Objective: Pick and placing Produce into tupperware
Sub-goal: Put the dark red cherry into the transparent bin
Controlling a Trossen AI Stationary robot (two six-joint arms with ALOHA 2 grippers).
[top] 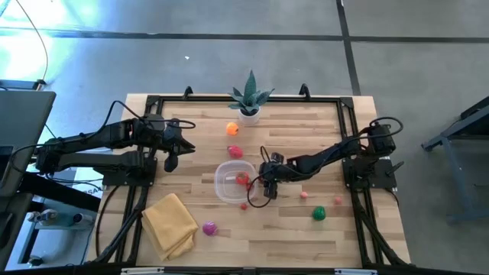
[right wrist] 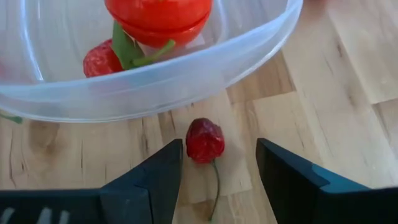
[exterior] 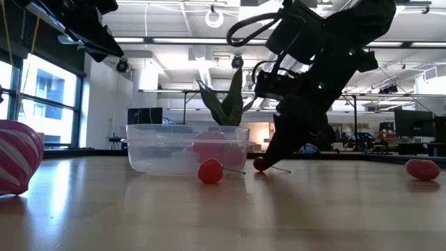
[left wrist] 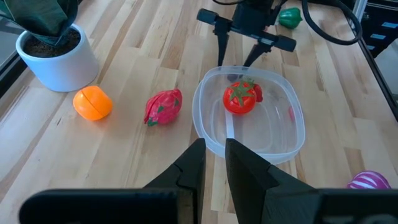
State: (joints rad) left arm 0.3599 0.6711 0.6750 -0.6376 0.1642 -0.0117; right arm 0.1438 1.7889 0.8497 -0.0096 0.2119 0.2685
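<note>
Tupperware [left wrist: 211,134]: on the wooden counter [top: 306,229], holding a red tomato [left wrist: 239,98] with green leaves and a small red strawberry [right wrist: 99,59].
Small red cherry [right wrist: 205,140]: on the counter just outside the tupperware's wall, stem lying flat.
Right gripper [right wrist: 217,165]: low at the tupperware's rim, fingers apart with the cherry between them (not touching it), holding nothing.
Left gripper [left wrist: 214,168]: raised above the counter near the tupperware, fingers close together, nothing between them.
Other produce: orange fruit [left wrist: 92,103], pink-red fruit [left wrist: 163,106], green piece [top: 318,214], striped magenta piece [top: 208,228].
Yellow cloth [top: 170,223]: folded, near the counter's front edge.
Potted plant [top: 249,98]: at the far edge.
</note>
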